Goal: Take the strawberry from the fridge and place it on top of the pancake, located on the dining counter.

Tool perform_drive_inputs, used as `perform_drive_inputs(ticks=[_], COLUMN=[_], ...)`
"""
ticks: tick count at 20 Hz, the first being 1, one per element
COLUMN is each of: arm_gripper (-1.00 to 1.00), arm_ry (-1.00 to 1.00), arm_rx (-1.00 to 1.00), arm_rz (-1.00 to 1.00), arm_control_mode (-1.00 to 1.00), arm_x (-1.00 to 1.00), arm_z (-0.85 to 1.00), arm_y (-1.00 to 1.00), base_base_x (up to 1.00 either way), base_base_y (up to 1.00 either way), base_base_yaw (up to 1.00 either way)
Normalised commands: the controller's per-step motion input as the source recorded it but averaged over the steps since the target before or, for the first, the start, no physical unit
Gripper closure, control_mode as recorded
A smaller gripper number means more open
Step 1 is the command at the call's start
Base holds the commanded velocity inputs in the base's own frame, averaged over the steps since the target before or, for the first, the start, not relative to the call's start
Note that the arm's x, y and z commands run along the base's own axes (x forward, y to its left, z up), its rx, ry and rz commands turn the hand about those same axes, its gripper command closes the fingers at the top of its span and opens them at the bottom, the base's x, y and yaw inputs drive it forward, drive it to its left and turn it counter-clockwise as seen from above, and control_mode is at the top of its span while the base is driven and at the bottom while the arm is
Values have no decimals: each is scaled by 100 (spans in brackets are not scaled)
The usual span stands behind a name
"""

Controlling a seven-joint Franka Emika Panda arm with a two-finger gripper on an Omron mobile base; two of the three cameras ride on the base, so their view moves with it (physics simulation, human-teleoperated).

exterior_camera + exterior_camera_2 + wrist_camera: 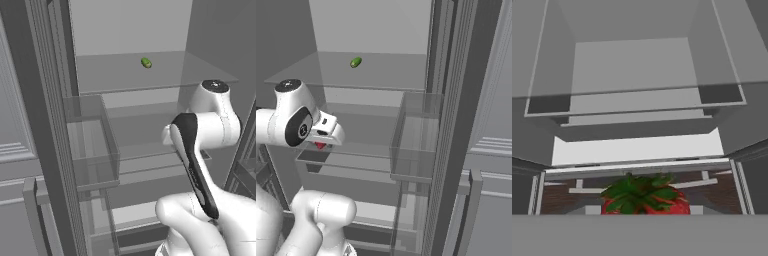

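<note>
The fridge (125, 30) stands open in front of me, and my arm reaches in over a middle glass shelf (351, 150). The strawberry (644, 199), red with a green leafy cap, sits at the bottom centre of the hand view, right where my fingertips meet. From the right base view, the strawberry (320, 145) is a small red spot just under my hand. My gripper (321, 142) looks shut on it, though the fingertips themselves are hidden. The pancake and the dining counter are out of view.
A tiny green fruit (146, 62) lies on the upper glass shelf (165, 75). Clear door bins (92, 145) hang on the open left door, and more door bins (416, 145) on the right door. A grey panelled cabinet (12, 125) flanks the fridge.
</note>
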Motion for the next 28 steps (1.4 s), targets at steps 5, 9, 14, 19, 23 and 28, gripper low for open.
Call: perform_drive_inputs(ticks=[5,9,14,19,23,28], arm_gripper=[100,100,100,100,100,100], arm_ry=[2,-1,0,0,0,0], arm_rx=[0,0,0,0,0,0], arm_rz=[0,0,0,0,0,0], arm_control_mode=[-100,-100,-100,-100,100,100], arm_x=[-98,-51,0,-2,0,0], arm_z=[24,-5,0,0,0,0], arm_y=[10,-2,0,0,0,0], base_base_x=[0,0,0,0,-39,-81], base_base_y=[0,0,0,0,0,-2], base_base_yaw=[0,0,0,0,0,0])
